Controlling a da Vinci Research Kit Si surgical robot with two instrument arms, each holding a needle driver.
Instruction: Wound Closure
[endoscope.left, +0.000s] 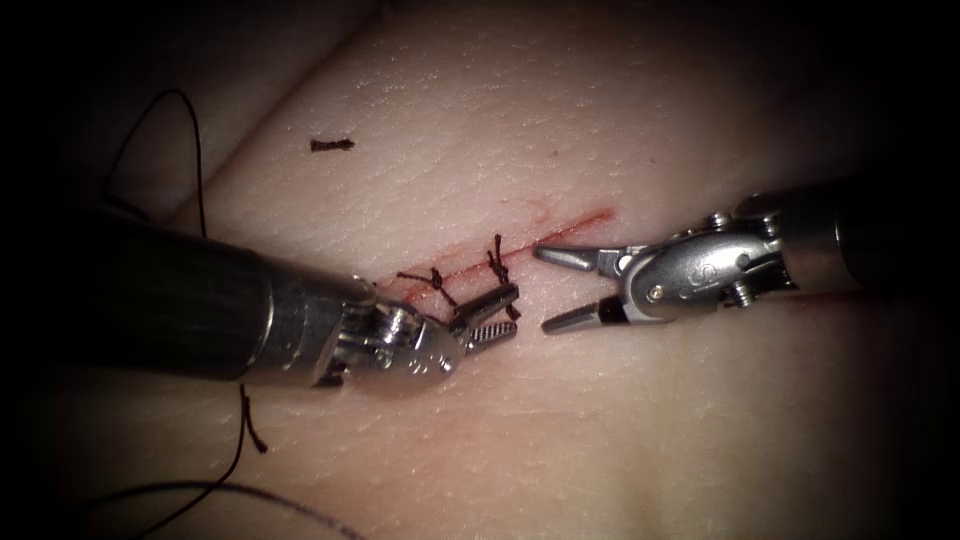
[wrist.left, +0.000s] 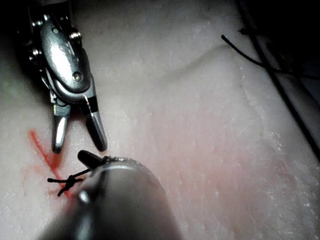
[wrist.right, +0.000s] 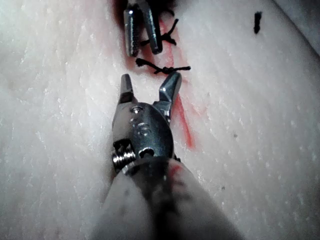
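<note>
Left tool (endoscope.left: 492, 318): jaws apart, holding nothing, at the 2 knotted stitches (endoscope.left: 470, 275) on the cut (endoscope.left: 560, 232). Right tool (endoscope.left: 560, 288): jaws wide apart, empty, just beside it. Needle position cannot be told.

I lose the thread (endoscope.left: 196, 150) behind the left tool's shaft (endoscope.left: 150, 300), its ends running off frame | beside the cut (endoscope.left: 520, 245), the left tool (endoscope.left: 492, 315) hides part of a knot (endoscope.left: 437, 283) | needle: can't tell where.

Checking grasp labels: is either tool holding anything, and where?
Nothing held. Left tool and right tool both have open, empty jaws beside the knotted stitches on the cut.
</note>
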